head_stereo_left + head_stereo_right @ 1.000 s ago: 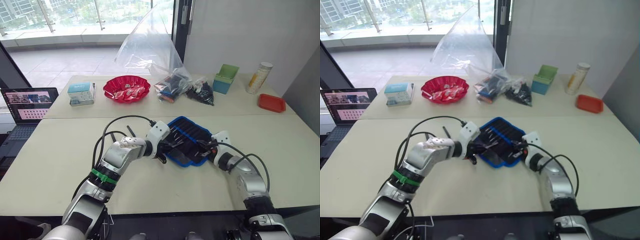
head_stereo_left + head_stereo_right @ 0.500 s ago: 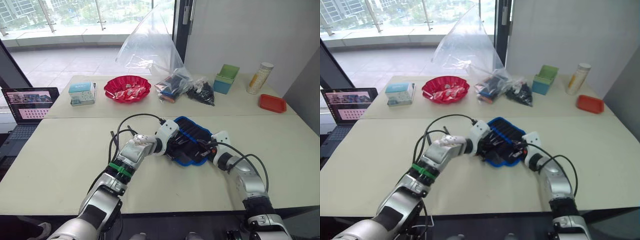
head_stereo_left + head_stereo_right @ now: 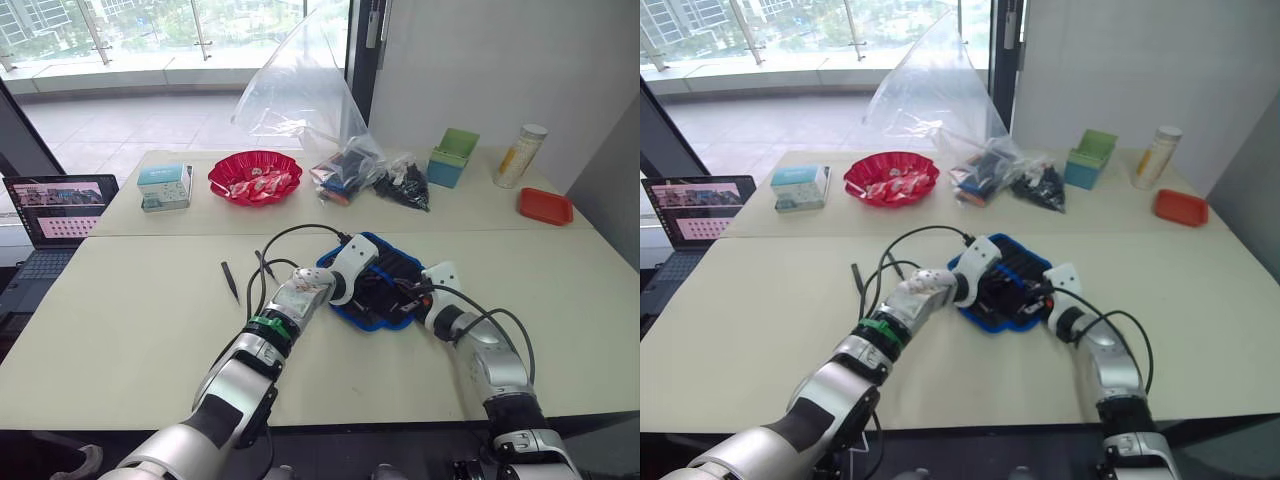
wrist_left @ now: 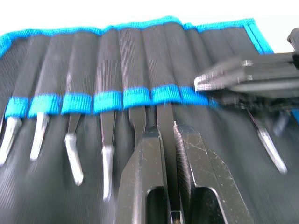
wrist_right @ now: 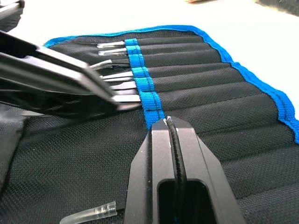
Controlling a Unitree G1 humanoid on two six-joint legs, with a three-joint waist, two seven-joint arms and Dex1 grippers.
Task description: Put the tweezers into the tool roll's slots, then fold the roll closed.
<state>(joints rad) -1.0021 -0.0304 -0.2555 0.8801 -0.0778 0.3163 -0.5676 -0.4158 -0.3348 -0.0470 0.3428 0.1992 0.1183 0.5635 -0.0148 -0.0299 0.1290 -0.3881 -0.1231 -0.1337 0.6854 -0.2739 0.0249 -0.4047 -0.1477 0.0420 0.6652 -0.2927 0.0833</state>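
From the head, the left gripper and right gripper meet over the tool roll; two loose tweezers lie well to the left gripper's outer side.

Left wrist: fingers nearly closed, pinching a tweezer entering a slot.

Right wrist: fingers clamped together on the blue band. No readable writing.

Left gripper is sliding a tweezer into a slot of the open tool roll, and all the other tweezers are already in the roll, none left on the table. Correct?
Not quite: the left eye view shows two tweezers lying on the table, left of the tool roll. The left gripper does hold a tweezer at a slot.
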